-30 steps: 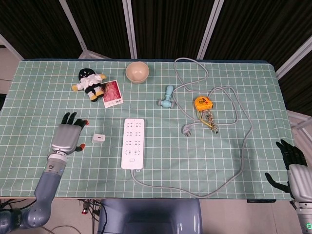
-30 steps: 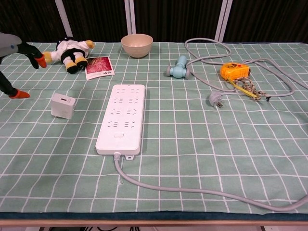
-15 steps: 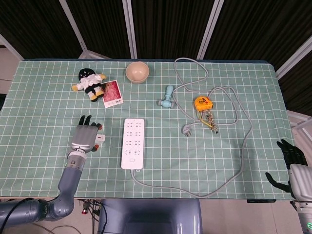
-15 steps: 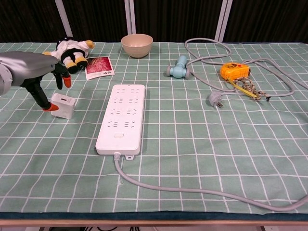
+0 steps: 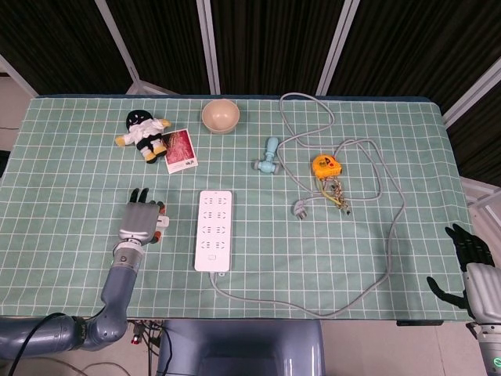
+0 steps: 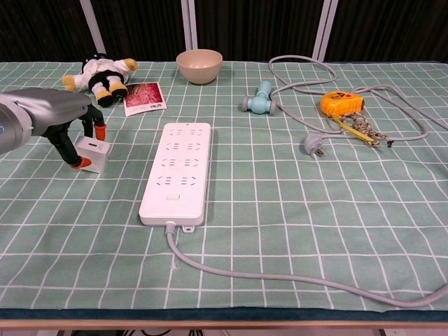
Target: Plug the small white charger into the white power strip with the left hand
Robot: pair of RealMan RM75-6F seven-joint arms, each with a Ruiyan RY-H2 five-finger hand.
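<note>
The small white charger stands on the green checked cloth, just left of the white power strip. My left hand reaches over it from the left: the thumb tip touches its front lower corner and the other fingers stretch past its back edge. The charger still rests on the cloth. In the head view the left hand covers most of the charger, beside the strip. My right hand hangs with fingers spread off the table's right front corner, holding nothing.
The strip's grey cable loops along the front edge and up the right side to a loose plug. Further back lie an orange tape measure, a teal toy hammer, a bowl, a plush toy and a card.
My left hand has moved a short way right and down to the charger, and its thumb has come to the charger's front corner. The charger has not moved; the right hand is still.
</note>
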